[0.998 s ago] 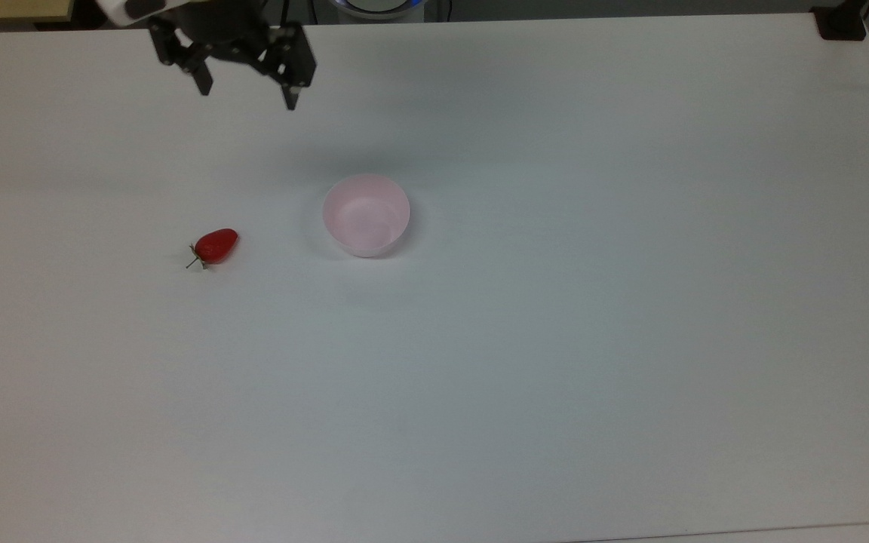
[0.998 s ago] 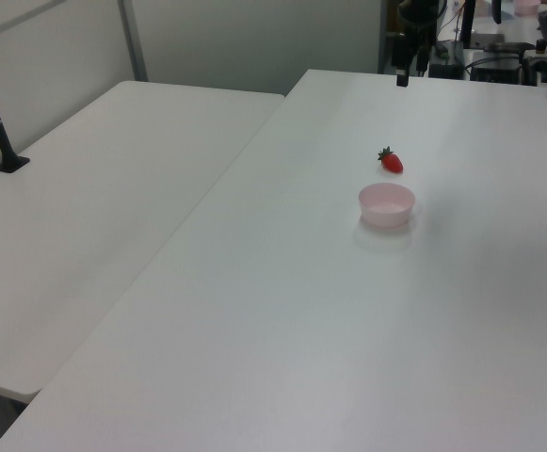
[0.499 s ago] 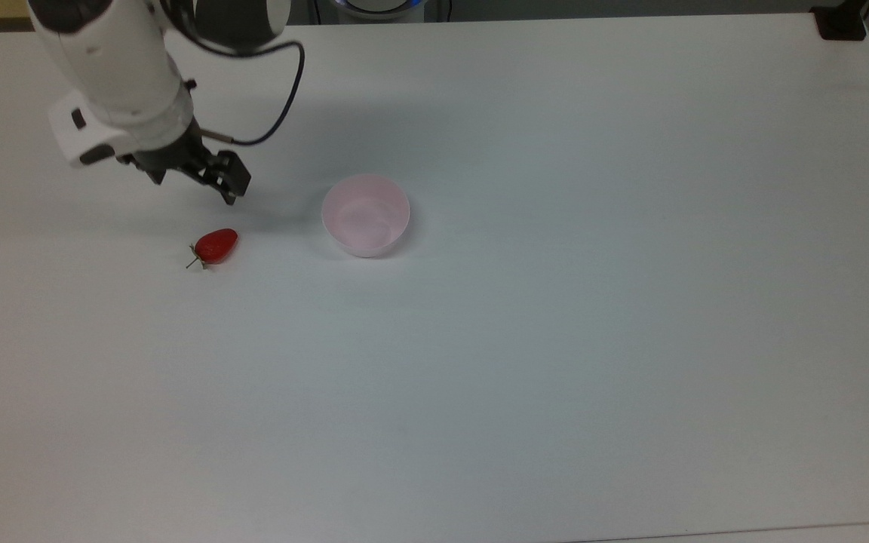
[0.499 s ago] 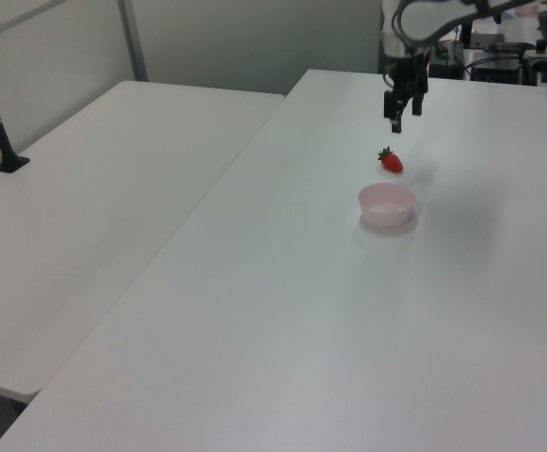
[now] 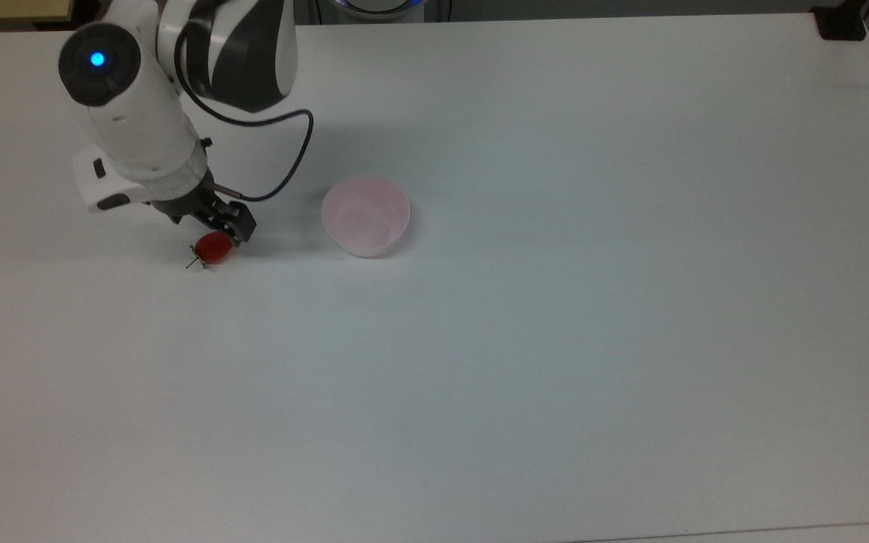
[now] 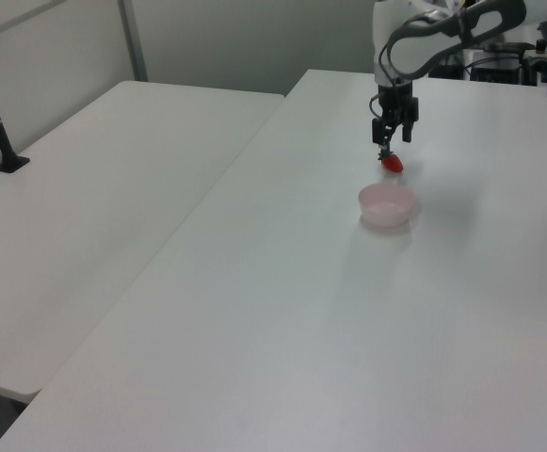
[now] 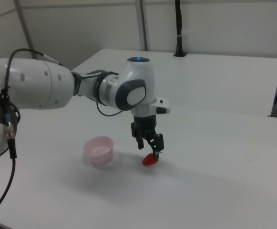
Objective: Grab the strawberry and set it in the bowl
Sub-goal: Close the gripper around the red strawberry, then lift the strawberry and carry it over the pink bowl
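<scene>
Probably a robotics lab: bare white tables (image 6: 113, 188), partition walls (image 7: 214, 24), mounted arm (image 7: 57, 90).

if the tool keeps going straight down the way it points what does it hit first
Most likely the strawberry. The tool points down just above it, open fingers around its top. Contact isn't clear from these views; otherwise the white table lies below. The bowl sits off to the side.

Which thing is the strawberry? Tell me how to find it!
Look at the big white table and find the robot arm's black end effector near the top view's left. Right beneath its tips lies the strawberry, beside the pale pink bowl. It is the only red thing there, small and glossy, with a little stem.
</scene>
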